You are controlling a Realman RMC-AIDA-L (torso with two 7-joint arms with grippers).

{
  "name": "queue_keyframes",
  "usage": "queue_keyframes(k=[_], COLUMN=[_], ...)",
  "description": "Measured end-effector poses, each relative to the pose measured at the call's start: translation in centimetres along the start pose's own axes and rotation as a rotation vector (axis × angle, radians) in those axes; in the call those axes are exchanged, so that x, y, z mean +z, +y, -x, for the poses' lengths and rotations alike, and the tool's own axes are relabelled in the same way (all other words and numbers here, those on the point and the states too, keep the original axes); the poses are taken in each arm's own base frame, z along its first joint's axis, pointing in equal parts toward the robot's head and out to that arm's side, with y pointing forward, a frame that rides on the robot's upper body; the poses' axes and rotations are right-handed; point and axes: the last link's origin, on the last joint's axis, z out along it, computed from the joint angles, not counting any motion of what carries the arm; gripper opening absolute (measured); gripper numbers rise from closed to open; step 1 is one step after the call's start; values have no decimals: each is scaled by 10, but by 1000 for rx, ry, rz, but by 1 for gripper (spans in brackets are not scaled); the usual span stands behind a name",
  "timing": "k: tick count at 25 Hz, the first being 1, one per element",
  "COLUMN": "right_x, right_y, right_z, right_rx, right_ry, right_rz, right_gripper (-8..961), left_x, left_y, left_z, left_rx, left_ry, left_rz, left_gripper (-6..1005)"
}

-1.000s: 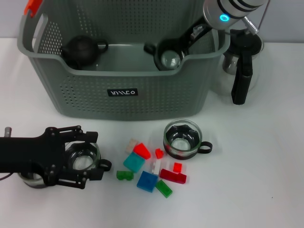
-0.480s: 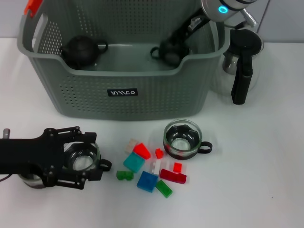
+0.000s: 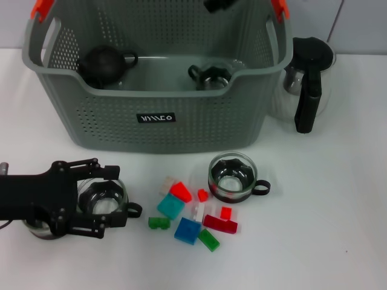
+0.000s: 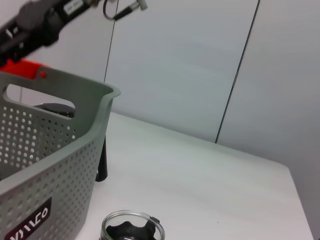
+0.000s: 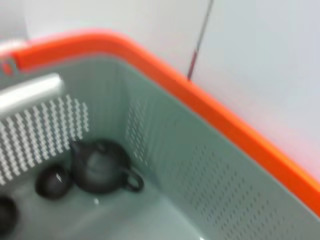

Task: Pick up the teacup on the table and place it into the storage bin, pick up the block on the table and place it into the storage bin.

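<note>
While the left gripper (image 3: 104, 203) hovers above a teacup (image 3: 104, 201), the storage bin (image 3: 163, 118) holds a teapot (image 3: 103, 62).

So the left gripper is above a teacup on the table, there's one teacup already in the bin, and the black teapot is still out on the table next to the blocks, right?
Not quite. The black teapot is inside the storage bin, at its left end, not on the table; the head view shows it. The rest holds: the left gripper is above a teacup on the table, and one teacup sits in the bin.

White table (image 3: 338, 229): storage bin (image 3: 181, 130) at back, glass jug (image 3: 302, 84) beside it; teacups (image 3: 233, 176), blocks (image 3: 187, 211) in front.
</note>
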Motion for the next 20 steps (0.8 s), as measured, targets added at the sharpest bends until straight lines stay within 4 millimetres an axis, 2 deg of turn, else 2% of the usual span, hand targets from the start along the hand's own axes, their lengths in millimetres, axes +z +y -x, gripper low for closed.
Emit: queue_keyframes(k=[7,8,14,20], right_x=[-52,-59,-97,-115], right_y=[12,14,30,40], right_z=[8,6,-14,-41], right_rx=[41,45,68,104], right_ry=[-172,-189,-251,-127], right_rz=[190,216,393,533], right_gripper=[453,484,653,760], left_x=[-7,-9,-12,-13], left_y=[2,2,3,4], left_z=[-3,-3,-4,-3], left_rx=[-4,-5,-20,-32], left_ry=[33,39,50,54], left_rz=[-9,-11,-14,-9], left_gripper=[935,935,935,935])
